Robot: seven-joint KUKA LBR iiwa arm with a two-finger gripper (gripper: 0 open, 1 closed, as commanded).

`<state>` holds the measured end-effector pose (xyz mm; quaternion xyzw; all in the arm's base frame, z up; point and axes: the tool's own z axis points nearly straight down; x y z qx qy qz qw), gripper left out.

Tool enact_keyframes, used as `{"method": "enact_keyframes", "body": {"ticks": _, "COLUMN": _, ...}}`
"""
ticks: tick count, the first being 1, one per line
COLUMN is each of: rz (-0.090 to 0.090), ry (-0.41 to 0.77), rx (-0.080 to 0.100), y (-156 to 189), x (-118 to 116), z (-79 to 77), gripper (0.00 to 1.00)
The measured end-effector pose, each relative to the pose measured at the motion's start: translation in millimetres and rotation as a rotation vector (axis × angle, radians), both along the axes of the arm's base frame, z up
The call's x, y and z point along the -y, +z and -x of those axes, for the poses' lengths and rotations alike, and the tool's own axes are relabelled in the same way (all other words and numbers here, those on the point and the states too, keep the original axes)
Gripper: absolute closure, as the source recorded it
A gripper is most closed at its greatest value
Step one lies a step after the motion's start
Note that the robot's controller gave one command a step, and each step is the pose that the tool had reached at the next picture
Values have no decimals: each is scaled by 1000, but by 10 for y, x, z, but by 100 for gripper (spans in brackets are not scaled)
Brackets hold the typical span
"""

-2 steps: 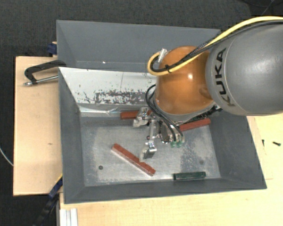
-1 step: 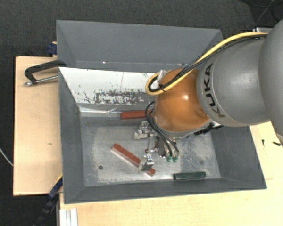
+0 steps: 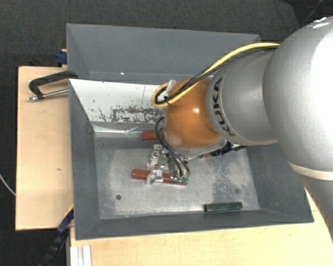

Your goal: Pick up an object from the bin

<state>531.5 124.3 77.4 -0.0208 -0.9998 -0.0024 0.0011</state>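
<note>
My gripper (image 3: 157,166) is low over the middle of the bin floor, under the orange wrist cover. Directly beneath it lies a reddish-brown stick-shaped thing (image 3: 139,174), flat on the floor, with one end showing to the gripper's left and the other to its right. The gripper's metal parts hide its middle. A second reddish-brown piece (image 3: 149,136) lies behind the gripper, near the foot of the bin's back wall, partly hidden by the wrist.
A dark green flat bar (image 3: 223,206) lies along the front wall at the right. A small dark speck (image 3: 118,197) sits on the floor at the front left. The arm covers the bin's right side.
</note>
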Motion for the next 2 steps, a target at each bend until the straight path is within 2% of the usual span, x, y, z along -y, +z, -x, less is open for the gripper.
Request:
{"method": "enact_keyframes", "body": {"ticks": 1, "rz": 0, "ry": 0, "rx": 0, "y": 0, "x": 0, "z": 0, "gripper": 100}}
{"method": "enact_keyframes", "body": {"ticks": 2, "rz": 4, "ry": 68, "rx": 5, "y": 1995, "x": 93, "z": -16, "gripper": 100}}
